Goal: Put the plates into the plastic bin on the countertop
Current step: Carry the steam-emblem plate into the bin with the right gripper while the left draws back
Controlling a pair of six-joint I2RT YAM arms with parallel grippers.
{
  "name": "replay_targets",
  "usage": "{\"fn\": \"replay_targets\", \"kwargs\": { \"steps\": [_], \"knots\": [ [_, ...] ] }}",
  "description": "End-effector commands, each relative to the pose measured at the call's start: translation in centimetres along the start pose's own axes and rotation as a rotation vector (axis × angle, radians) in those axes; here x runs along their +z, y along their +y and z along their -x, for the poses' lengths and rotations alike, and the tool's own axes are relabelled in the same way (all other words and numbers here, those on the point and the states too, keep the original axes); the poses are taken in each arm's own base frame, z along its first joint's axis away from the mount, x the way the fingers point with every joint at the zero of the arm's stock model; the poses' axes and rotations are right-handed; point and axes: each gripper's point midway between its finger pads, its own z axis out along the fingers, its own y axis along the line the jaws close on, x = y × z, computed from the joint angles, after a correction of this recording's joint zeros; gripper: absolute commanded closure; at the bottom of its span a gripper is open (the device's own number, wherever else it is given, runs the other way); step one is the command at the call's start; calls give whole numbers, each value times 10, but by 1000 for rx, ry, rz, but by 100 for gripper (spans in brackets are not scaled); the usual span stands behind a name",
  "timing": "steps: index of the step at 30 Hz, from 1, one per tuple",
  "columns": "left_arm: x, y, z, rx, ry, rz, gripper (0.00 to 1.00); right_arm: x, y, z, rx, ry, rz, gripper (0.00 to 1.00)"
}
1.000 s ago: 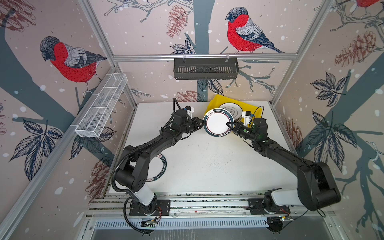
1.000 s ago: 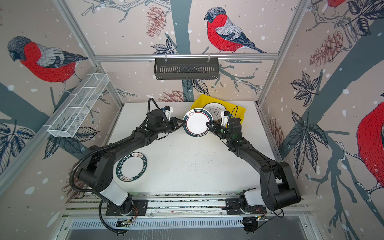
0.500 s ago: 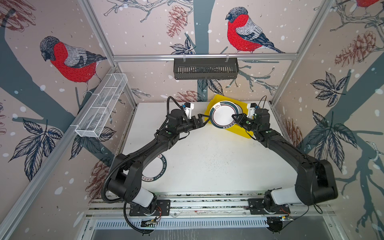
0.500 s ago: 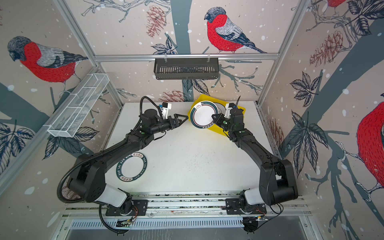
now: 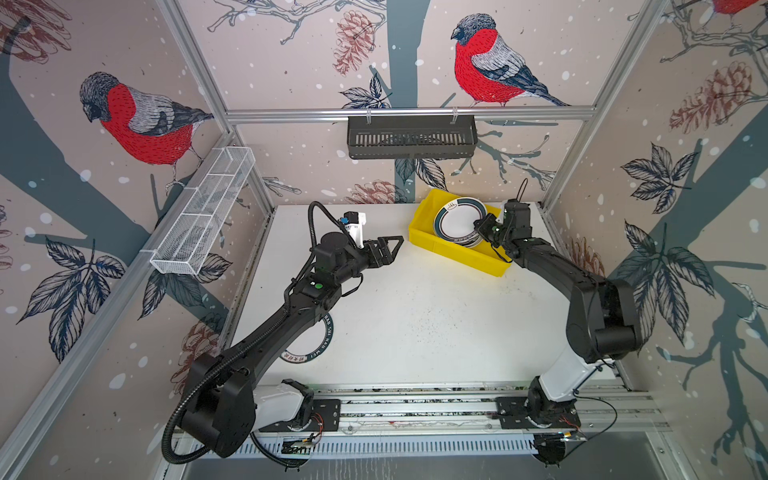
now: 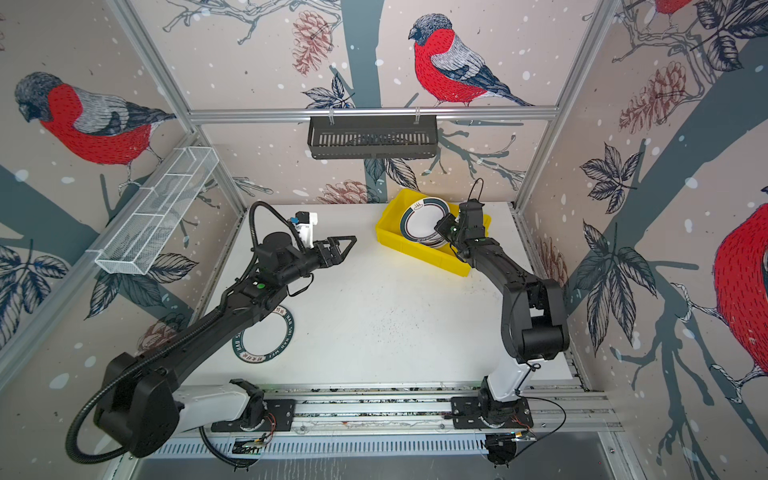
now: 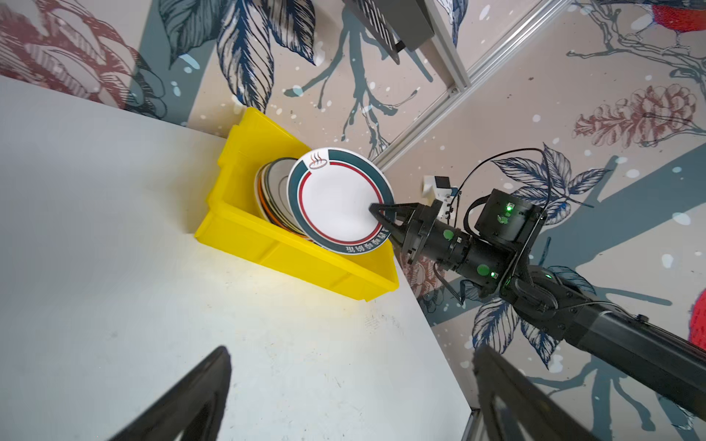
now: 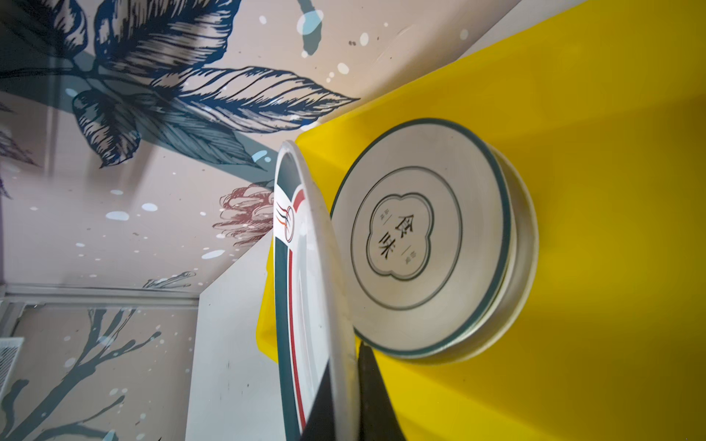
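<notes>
Right fingers [image 7: 382,210] are pinching the round white teal-rimmed plate [image 7: 336,202], tilting it over the stack [image 7: 273,191] in the yellow plastic bin [image 7: 290,256]; left fingers [image 5: 390,239] are hanging spread

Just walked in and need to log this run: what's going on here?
The right gripper is shut on the rim of a white plate with a teal band, holding it tilted over the stack of plates in the yellow bin. The left gripper hangs open and empty above the table, apart from the bin. Partly under the left arm, one more plate lies on the table.
</notes>
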Motion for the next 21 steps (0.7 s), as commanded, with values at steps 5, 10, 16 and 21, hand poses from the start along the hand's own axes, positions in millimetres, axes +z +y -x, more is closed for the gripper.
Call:
{"fn": "replay_targets", "kwargs": {
  "steps": [5,10,16,21],
  "knots": [
    [-14,24,7,80,-71,142,2,31,-6,17,52,-49,-36,100],
    [-14,19,13,81,-49,141,2,44,-15,10,62,-34,-86,100],
    [-18,22,15,88,-56,167,2,50,-22,8,18,-49,-135,96],
    [-21,22,20,97,-63,179,2,51,-32,8,9,-36,-178,90]
  ]
}}
